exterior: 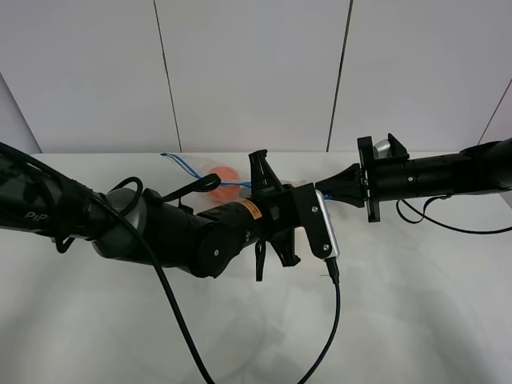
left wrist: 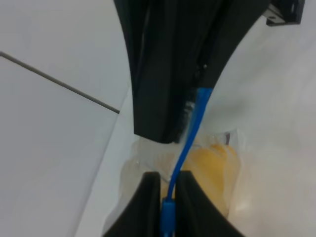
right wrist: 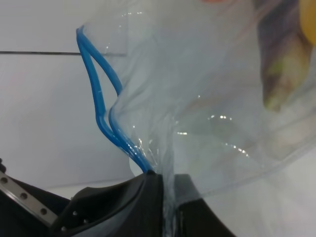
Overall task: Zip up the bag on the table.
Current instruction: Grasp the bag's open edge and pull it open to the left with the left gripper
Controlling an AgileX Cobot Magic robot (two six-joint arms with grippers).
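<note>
Nearest us, left gripper [left wrist: 168, 178] is clamped on the blue strip [left wrist: 191, 133] of the bag [exterior: 225, 174], which lies at the table's [exterior: 416, 304] far edge. We find right gripper [right wrist: 165, 180] pinching the same strip close by. We judge the unjoined stretch runs leftward from both; left gripper should draw that way
</note>
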